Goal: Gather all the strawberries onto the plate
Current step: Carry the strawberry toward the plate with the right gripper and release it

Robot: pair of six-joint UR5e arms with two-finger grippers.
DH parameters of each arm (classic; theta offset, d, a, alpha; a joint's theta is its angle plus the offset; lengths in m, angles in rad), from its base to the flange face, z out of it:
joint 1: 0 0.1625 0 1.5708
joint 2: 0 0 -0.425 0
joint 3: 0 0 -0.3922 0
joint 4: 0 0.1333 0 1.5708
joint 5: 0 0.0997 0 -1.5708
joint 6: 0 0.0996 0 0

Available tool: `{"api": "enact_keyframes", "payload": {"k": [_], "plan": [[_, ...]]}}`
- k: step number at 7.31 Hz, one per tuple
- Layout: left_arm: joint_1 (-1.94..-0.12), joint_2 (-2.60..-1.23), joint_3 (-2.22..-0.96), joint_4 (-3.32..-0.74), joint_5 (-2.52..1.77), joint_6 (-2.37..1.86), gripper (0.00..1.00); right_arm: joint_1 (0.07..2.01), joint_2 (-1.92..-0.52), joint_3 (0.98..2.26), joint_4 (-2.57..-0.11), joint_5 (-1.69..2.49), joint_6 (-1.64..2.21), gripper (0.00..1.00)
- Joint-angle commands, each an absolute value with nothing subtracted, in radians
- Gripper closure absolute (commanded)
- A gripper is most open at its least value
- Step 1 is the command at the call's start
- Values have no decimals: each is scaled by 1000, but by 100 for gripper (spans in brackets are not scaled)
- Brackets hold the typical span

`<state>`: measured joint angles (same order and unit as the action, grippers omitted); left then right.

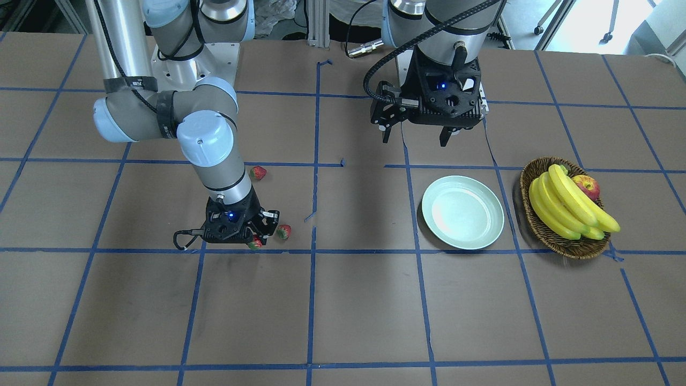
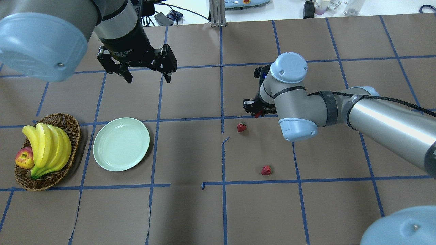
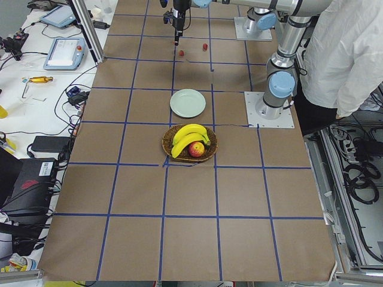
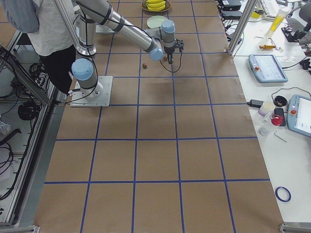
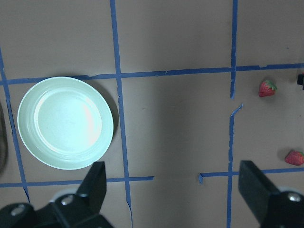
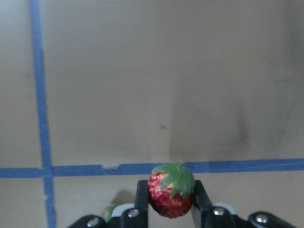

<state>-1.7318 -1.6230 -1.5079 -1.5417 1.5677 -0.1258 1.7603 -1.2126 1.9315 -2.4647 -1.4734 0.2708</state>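
One strawberry point(image 6: 170, 197) pinched in right gripper point(image 6: 171, 190); two more strawberries point(image 2: 241, 127) point(image 2: 266, 170) lie loose on the bench point(image 2: 190, 211). Next, likely: open the right gripper again, still near the loose strawberries. Left gripper point(image 2: 149, 81) hangs spread.

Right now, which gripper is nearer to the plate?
Left. The left gripper hangs open above the table near the plate; the right gripper is far across it, shut on a strawberry.

Got the plate point(image 2: 121, 144) on the table point(image 2: 190, 211), over on the robot's left side, with a basket point(image 2: 73, 126) just beside it further out, bananas point(image 2: 47, 146) and an apple point(image 2: 24, 158) inside. Over on the right side: first strawberry point(image 6: 166, 202) between the fingers of the right gripper point(image 6: 168, 189), second strawberry point(image 2: 241, 127) just beside that toward the plate, third strawberry point(image 2: 266, 170) apart from both, nearer the robot's base.
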Motion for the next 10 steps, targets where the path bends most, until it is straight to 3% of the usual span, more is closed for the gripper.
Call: {"api": "enact_keyframes", "payload": {"k": [1,4,5,6,10], "plan": [[-1732,-1621,-1508,-1542,1568,-121,0,1921,-1212,1829,-2355,-1467,466,100],[-1732,-1620,-1509,-1542,1568,-126,0,2075,-1116,1850,-2358,-1462,575,100],[-1732,-1620,-1509,-1542,1568,-129,0,2075,-1102,1850,-2364,-1407,574,87],[-1732,-1620,-1516,-1542,1568,-129,0,2075,-1097,1841,-2365,-1375,574,1],[-1732,-1615,-1519,-1542,1568,-123,0,1979,-1132,1836,-2353,-1495,478,0]]}}
